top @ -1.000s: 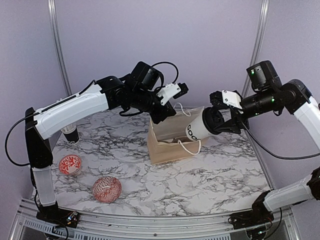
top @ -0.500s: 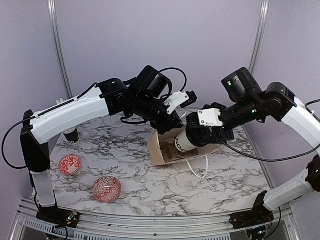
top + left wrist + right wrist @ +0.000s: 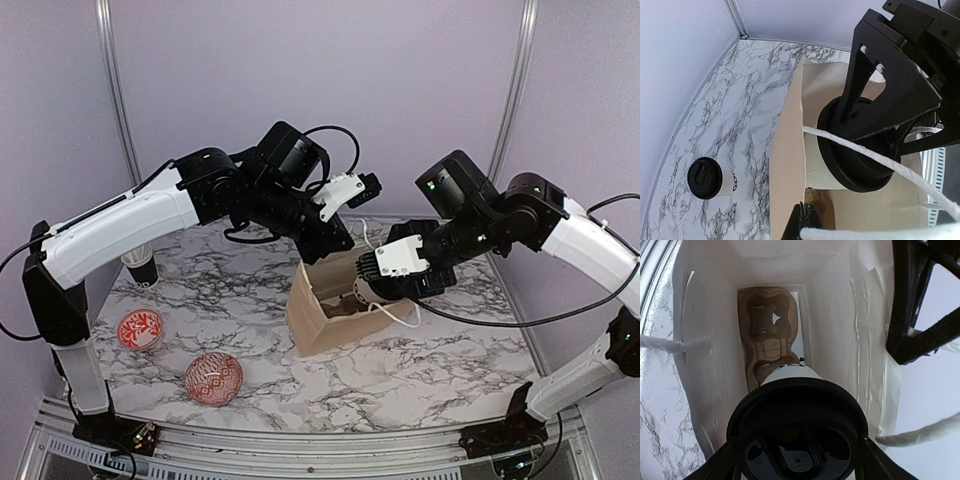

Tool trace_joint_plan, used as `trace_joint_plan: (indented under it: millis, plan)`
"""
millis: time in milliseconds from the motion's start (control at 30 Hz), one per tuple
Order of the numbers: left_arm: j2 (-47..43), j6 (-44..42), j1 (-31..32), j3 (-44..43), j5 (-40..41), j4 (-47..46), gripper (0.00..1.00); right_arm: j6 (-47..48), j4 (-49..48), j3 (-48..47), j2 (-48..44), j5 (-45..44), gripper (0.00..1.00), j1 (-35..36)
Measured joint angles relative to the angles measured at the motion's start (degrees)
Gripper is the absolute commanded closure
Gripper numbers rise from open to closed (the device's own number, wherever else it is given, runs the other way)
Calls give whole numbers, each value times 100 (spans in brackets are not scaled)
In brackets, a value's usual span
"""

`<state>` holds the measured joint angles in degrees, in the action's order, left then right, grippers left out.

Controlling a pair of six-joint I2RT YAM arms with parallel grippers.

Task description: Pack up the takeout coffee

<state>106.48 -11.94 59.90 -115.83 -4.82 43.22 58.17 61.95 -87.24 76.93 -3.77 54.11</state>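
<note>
The right gripper (image 3: 378,282) holds a white paper cup with a round black plastic lid (image 3: 797,432), its fingers closed around the lid. The cup points bottom-first down into the tall tan paper bag (image 3: 318,322) in the middle of the table. The brown moulded-pulp carrier (image 3: 767,332) lies straight below it at the bag's bottom. The left gripper (image 3: 807,219) is pinched shut on the bag's paper rim, pulling the mouth open. A second white cup (image 3: 140,266) waits at the far left. A second ago the held cup lay sideways, higher, right of the bag.
</note>
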Motion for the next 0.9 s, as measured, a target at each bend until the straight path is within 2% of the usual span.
trace_joint_plan:
  millis: [300,367,467,500,700,900]
  plan:
    - [0,0,0,74,103,94,100,177,214,7,251,374,50,7]
    - [0,0,0,74,105,94,92,190,249,9,352,439,50,17]
    - [0,26,7,74,107,98,64,190,256,9,431,476,50,39]
    - [0,37,7,72,109,101,58,192,262,9,431,476,50,42]
    - [-37,144,20,-131,57,275,36,188,323,9,428,474,50,55]
    - [-634,149,98,-155,-33,341,26,179,308,227,374,247,50,72]
